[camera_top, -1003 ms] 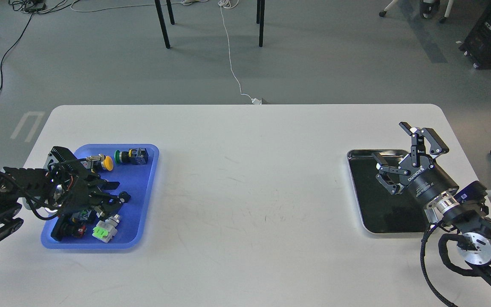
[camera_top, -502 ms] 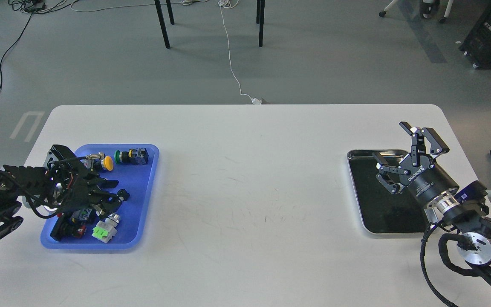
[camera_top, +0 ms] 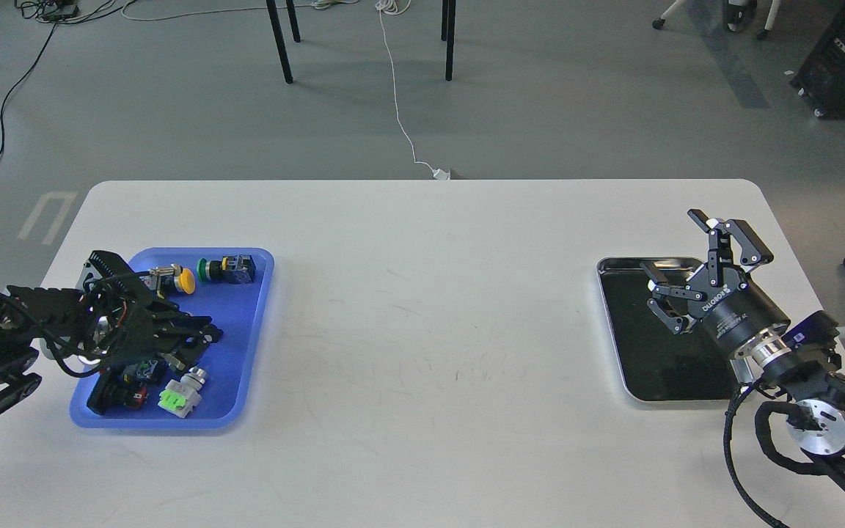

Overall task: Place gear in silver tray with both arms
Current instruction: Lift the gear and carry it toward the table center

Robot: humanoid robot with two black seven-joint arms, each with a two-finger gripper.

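Note:
My left gripper [camera_top: 204,331] reaches in from the left over the blue plastic tray [camera_top: 246,323]. Its fingers are closed together on a small black gear [camera_top: 213,336] near the tray's middle. The silver tray [camera_top: 639,356] lies at the right of the table, its dark bottom bare. My right gripper [camera_top: 672,243] hovers over the tray's far right part. Its two fingers are spread wide and hold nothing.
The blue tray also holds a yellow push button [camera_top: 185,280], a green button with a black block [camera_top: 226,269], a green-and-white switch [camera_top: 180,396] and a red-and-black part [camera_top: 123,394]. The white table [camera_top: 430,330] spans the space between the trays.
My left gripper's fingers have closed from spread apart to together around the black gear. The right arm has not moved.

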